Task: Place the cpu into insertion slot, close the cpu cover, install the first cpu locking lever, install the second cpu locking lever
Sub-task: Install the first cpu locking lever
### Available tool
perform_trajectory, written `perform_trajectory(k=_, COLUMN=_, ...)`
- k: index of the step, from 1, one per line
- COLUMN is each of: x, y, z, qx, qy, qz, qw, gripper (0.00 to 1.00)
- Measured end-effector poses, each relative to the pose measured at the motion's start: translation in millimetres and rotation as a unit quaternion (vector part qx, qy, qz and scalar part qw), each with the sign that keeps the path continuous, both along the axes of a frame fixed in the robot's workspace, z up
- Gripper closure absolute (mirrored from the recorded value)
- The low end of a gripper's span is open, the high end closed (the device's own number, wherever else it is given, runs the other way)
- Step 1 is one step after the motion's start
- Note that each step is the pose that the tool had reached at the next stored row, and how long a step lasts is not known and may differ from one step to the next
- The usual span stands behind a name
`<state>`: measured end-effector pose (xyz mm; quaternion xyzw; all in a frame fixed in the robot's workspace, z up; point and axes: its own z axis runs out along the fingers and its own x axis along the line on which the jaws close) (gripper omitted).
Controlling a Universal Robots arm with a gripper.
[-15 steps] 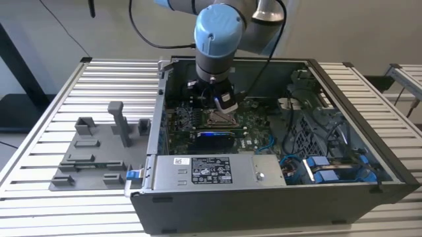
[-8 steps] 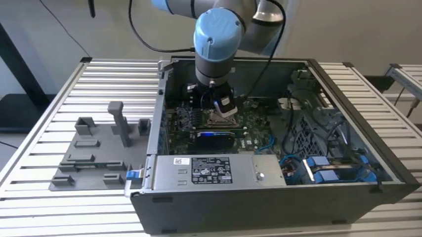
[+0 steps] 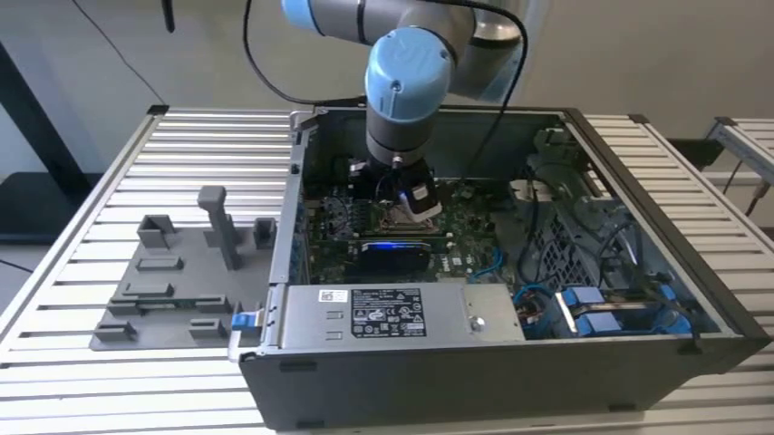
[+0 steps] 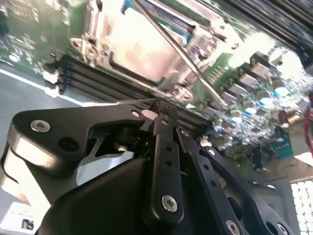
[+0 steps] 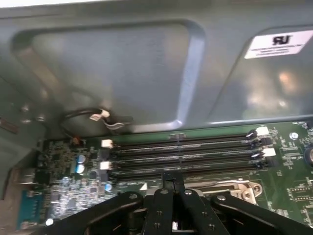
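Exterior view: white label [image 3: 387, 313], unreadable, on power supply [image 3: 490, 319]. Reaches down at a tilt into computer case [image 3: 484, 391], gripper [image 3: 407, 216] over insertion slot [image 3: 387, 220].
Second wrist view: jaws pinched together beside slot's silver frame, lever rod [image 4: 186, 56] aslant across.
First wrist view: white sticker [image 5: 279, 44] on case wall.

- In the exterior view, the gripper [image 3: 405, 204] and its wrist hide most of the insertion slot [image 3: 384, 217], which is too small there to tell whether the cpu lies in it.
- In the second wrist view, the picture's edge cuts off the slot, and glare washes out its metal cover [image 4: 142, 44].
- One end of the thin lever rod [image 4: 182, 51] across the cover runs out of the picture.
- In the first wrist view, the gripper's black linkage covers the slot except for a strip of silver rim [image 5: 230, 187].
- The arm [image 3: 411, 63] is cut off at the exterior view's upper edge.
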<state>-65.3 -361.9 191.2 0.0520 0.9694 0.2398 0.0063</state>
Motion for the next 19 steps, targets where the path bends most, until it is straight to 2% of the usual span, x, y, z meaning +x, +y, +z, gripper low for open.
perform_trajectory(k=12, x=27.3, y=1.9, z=-7.7, qx=0.0000, qy=-0.0001, qz=0.000, qw=1.00000, gripper=0.89)
perform_trajectory(k=16, x=32.5, y=2.0, z=-8.6, qx=-0.0039, qy=-0.0001, qz=0.000, qw=0.99999, gripper=0.89)
perform_trajectory(k=19, x=33.4, y=2.2, z=-8.7, qx=-0.0071, qy=0.0012, qz=0.000, qw=0.99997, gripper=0.89)
